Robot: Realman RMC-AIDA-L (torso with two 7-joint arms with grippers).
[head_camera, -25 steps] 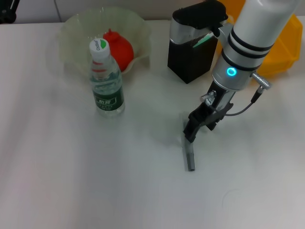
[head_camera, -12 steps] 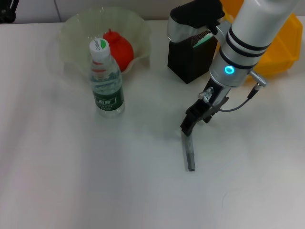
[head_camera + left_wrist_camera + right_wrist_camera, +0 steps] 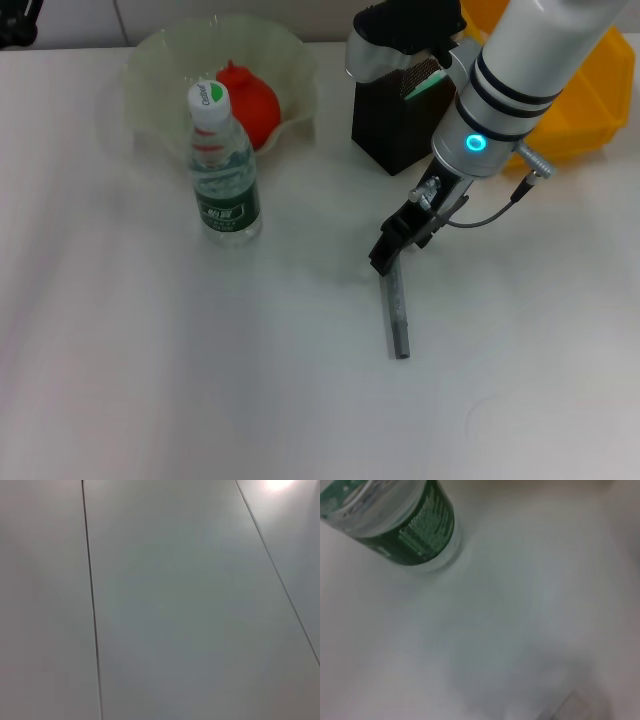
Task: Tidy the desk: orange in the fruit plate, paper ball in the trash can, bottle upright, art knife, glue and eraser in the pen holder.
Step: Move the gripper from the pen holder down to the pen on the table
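Head view: my right gripper (image 3: pixel 384 258) hangs low over the desk (image 3: pixel 150 380), at the far end of the art knife (image 3: pixel 396 312), a slim grey bar lying flat on the bare surface in front of the pen holder (image 3: pixel 398 118). Over the last second the right arm has slid toward the robot's left and slightly back, so the fingers now sit at the knife's far end rather than beside its upper part; the knife itself has not shifted. The jaws are partly open, though they appear only as a dark block from above. The move reads as alignment before a grasp, so the knife is not yet picked up. Elsewhere, the orange (image 3: pixel 250 98) lies in the fruit plate (image 3: pixel 150 60), the bottle (image 3: pixel 222 165) stands upright just before it, and the trash can (image 3: pixel 590 100) sits behind my right arm. Left wrist view: only plain panelled surface; my left gripper is out of sight.
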